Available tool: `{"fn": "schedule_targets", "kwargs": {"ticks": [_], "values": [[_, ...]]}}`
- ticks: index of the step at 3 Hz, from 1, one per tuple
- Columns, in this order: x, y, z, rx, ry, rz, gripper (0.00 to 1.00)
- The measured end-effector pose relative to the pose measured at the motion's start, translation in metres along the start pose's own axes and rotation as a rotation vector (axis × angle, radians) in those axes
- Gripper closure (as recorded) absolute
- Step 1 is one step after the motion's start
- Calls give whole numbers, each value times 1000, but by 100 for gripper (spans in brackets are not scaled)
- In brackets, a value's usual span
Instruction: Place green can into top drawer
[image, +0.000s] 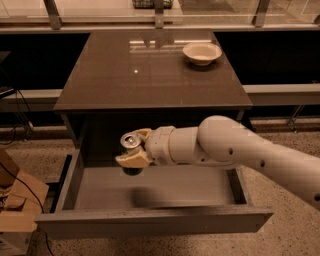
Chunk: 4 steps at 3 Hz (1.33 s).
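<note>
The green can (131, 150) shows its silver top and a dark body, held upright in my gripper (134, 152). The gripper's tan fingers (131, 161) are shut around the can. It hangs over the left-middle of the open top drawer (200, 187), a little above the light grey floor. The drawer is pulled out toward the camera, with its flat grey front panel (155, 221) at the bottom. My white arm (235, 150) comes in from the right across the drawer.
A beige bowl (202, 52) sits at the back right of the dark tabletop (150, 75). Cardboard and cables (15, 200) lie on the floor at the left. A rail runs behind the table.
</note>
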<state>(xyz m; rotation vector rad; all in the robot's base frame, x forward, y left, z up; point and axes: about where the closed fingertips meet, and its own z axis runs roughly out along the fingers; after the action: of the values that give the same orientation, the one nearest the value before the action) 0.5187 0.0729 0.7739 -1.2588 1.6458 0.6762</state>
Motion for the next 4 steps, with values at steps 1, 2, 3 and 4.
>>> {"fn": "schedule_targets", "kwargs": {"ticks": [1,2,3,4], "values": [[47,-13,21,63,-11,62,100],[71,-20,29,100,-12,106,100],[91,-28,38,134,13,154,81],[101,-36,38,163,54,188,51]]}}
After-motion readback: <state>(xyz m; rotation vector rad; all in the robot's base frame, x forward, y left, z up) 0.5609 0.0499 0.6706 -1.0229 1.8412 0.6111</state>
